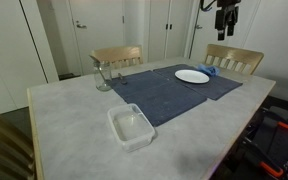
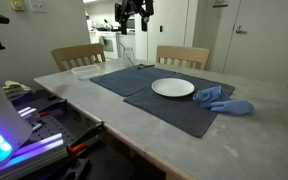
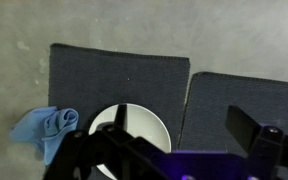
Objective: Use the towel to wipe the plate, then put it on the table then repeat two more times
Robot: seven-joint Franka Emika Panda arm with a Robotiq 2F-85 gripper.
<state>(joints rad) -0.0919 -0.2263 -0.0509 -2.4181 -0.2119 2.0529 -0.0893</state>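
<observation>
Claw [image 3: 184,128] held wide open and empty above the pale grey marbled bench [image 3: 14,60].

In the wrist view, the round flat white plate [image 3: 149,125] is seen directly below on a dark-blue rectangular mat [image 3: 114,75], probably laid to stop sliding. The small light-blue soft towel [image 3: 46,128] is bunched just beside it at the mat's edge, within easy reach. In both exterior views the claw [image 1: 227,18] [image 2: 134,15] is hung high, touching nothing, so picking up the towel is judged the step in hand.

Grey table [image 1: 74,135] with blue mats [image 1: 169,92], container [image 1: 131,127]

Soft, even indoor light; slight blur.
</observation>
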